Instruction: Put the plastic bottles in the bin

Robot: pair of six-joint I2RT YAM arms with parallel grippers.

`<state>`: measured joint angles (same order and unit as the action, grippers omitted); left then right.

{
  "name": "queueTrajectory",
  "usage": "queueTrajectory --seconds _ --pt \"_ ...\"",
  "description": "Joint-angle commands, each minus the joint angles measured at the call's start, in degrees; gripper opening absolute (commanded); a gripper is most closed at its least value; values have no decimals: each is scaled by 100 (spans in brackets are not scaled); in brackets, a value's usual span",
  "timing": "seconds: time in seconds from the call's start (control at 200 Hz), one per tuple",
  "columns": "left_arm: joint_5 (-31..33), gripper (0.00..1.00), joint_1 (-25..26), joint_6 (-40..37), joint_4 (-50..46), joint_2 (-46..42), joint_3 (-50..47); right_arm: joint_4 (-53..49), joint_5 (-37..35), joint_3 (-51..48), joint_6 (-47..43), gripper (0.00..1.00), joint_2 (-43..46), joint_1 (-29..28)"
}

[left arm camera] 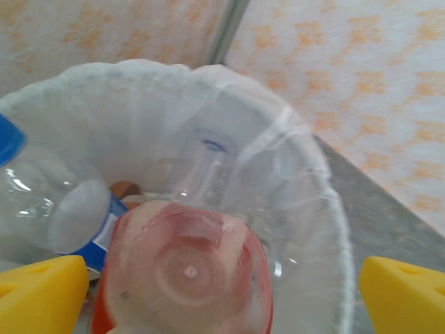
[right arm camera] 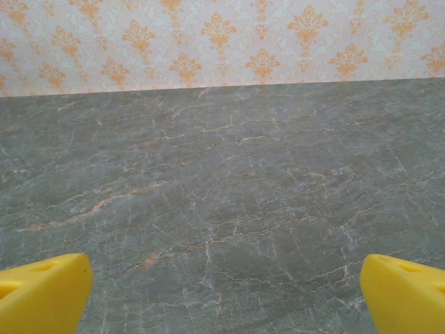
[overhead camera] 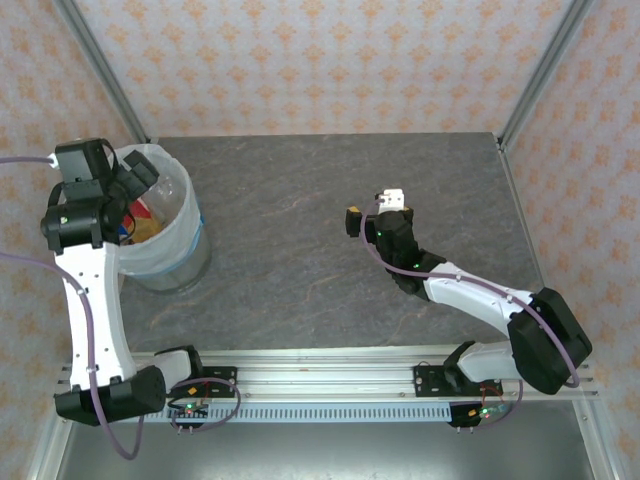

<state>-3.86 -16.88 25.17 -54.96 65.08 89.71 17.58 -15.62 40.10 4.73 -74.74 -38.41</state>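
Observation:
The round bin [overhead camera: 178,258], lined with a white bag [left arm camera: 160,73], stands at the table's left edge. My left gripper [overhead camera: 138,178] hovers over its mouth. In the left wrist view the left gripper [left arm camera: 224,289] is open, its yellow fingertips [left arm camera: 42,292] far apart. A red-tinted plastic bottle [left arm camera: 188,268] shows bottom-first between them, clear of the right fingertip. A blue-labelled bottle [left arm camera: 49,209] and a clear bottle [left arm camera: 208,167] lie inside the bin. Red and orange labels [overhead camera: 140,218] show in the bin from above. My right gripper [overhead camera: 372,210] is open over bare table [right arm camera: 222,209].
The grey marbled table [overhead camera: 300,200] runs from the bin to the right wall. Patterned walls and metal corner posts [overhead camera: 540,70] close in the back and sides. The rail [overhead camera: 330,385] with both arm bases runs along the near edge.

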Motion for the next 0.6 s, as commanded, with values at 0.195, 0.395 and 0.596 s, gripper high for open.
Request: queueTrajectory --seconds 0.195,0.395,0.596 --pt "-1628 100 501 -75 964 -575 -138 0 -126 -9 127 99 161 36" --pt "-2194 100 1946 -445 1334 -351 -136 -12 -141 -33 177 99 191 29" --pt "-1788 100 3096 -963 1908 -87 -666 35 -306 -204 300 99 363 31"
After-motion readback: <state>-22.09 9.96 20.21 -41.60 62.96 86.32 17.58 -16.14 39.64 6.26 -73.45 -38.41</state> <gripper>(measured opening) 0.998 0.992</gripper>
